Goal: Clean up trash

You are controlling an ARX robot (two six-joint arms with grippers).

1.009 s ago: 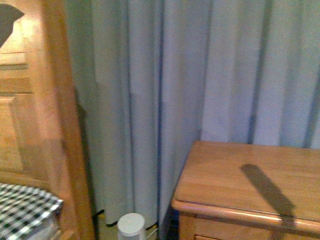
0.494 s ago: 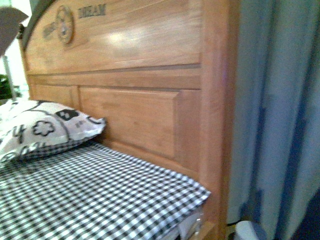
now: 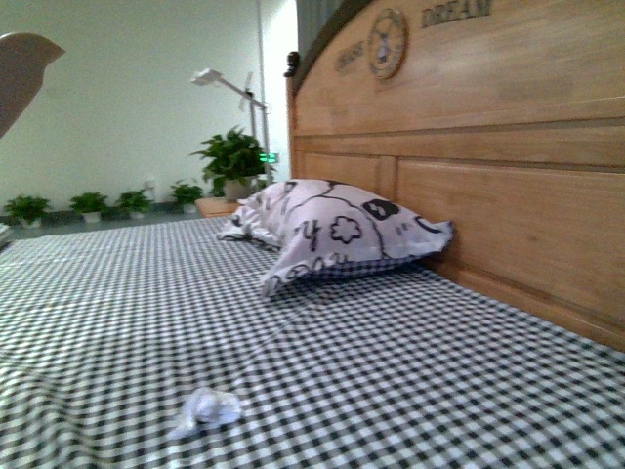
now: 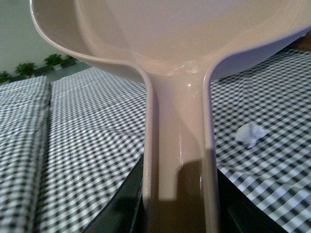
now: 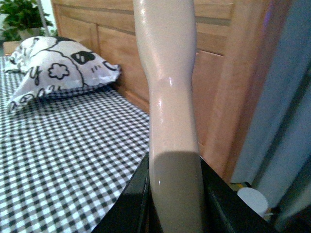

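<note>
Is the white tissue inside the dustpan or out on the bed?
Out. The tissue wad lies on the checked sheet, apart from the dustpan, whose visible scoop holds nothing.

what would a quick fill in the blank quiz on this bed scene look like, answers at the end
1. The crumpled white tissue lies on a black-and-white ___ sheet.
2. The patterned pillow lies beside the wooden ___.
3. The left tool holds a beige ___ by its handle.
4. Small potted ___ stand along the far wall.

Answers: checked; headboard; dustpan; plants
</note>
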